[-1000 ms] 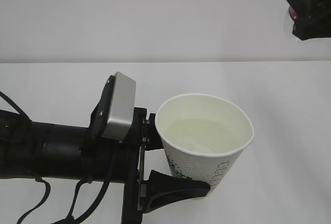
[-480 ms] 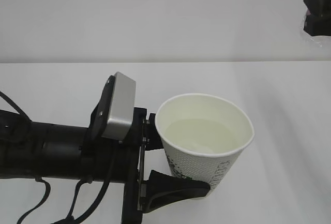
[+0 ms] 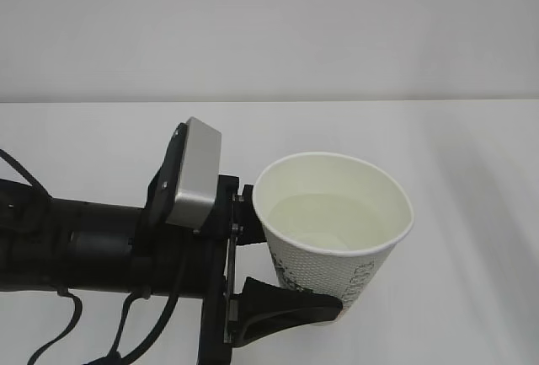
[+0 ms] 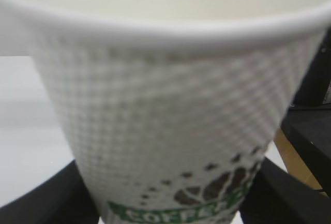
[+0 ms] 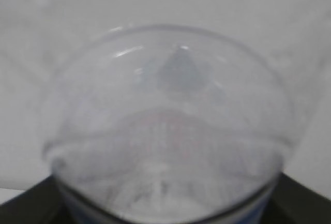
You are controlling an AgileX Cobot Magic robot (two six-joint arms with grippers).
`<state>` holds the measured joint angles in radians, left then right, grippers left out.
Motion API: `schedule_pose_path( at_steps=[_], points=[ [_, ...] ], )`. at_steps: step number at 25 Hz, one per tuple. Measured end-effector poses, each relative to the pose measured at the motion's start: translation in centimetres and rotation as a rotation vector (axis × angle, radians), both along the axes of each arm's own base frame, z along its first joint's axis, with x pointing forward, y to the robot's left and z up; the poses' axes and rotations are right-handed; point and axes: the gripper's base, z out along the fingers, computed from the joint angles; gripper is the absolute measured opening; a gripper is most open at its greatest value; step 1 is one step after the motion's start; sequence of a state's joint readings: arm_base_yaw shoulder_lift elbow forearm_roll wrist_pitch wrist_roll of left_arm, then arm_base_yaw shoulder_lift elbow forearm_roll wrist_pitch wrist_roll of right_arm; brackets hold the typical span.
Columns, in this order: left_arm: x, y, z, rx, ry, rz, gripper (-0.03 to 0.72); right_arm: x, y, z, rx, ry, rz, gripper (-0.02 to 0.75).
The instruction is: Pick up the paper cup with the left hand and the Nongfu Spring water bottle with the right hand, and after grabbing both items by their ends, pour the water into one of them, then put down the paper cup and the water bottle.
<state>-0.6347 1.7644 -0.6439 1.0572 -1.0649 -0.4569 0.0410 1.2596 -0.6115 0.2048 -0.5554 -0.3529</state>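
The paper cup (image 3: 333,230) is white with dotted print and a green logo band. It stands upright, and my left gripper (image 3: 312,289) is shut on its lower part. Water (image 3: 328,217) lies in a shallow pool inside it. In the left wrist view the paper cup (image 4: 165,105) fills the frame, and the left gripper (image 4: 168,206) has a black finger (image 4: 46,198) on each side of its base. The Nongfu Spring water bottle (image 5: 165,125), clear and blurred, fills the right wrist view, with my right gripper (image 5: 165,211) shut on it. Neither the right arm nor the bottle appears in the exterior view.
The white table (image 3: 472,179) runs back to a pale wall (image 3: 269,28). My left arm with its grey block (image 3: 194,184) and cables lies across the lower left. Dark furniture (image 4: 310,125) stands at the right edge of the left wrist view.
The right gripper with the bottle has moved out through the top right corner of the exterior view. The left gripper and the cup have stayed still.
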Motion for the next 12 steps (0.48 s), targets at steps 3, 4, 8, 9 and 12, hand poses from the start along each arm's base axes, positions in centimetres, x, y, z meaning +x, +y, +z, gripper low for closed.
schedule_pose_path(
  at_steps=[3, 4, 8, 9, 12],
  points=[
    [0.0, 0.0, 0.0, 0.000, 0.000, 0.000, 0.519, 0.0, 0.0, 0.0, 0.000, 0.000, 0.000, 0.485],
    [0.0, 0.0, 0.0, 0.000, 0.000, 0.000, 0.519, 0.0, 0.0, 0.0, 0.000, 0.002, 0.000, 0.485],
    [0.0, 0.0, 0.0, 0.000, 0.000, 0.000, 0.519, 0.0, 0.0, -0.1, 0.059, 0.005, 0.002, 0.485],
    [0.0, 0.0, 0.0, -0.001, 0.001, 0.002, 0.519, 0.1, 0.1, -0.2, 0.075, 0.010, 0.005, 0.485],
    [0.1, 0.0, 0.0, -0.004, 0.003, 0.008, 0.519, 0.7, 0.4, -1.2, 0.099, 0.043, 0.037, 0.485]
  ],
)
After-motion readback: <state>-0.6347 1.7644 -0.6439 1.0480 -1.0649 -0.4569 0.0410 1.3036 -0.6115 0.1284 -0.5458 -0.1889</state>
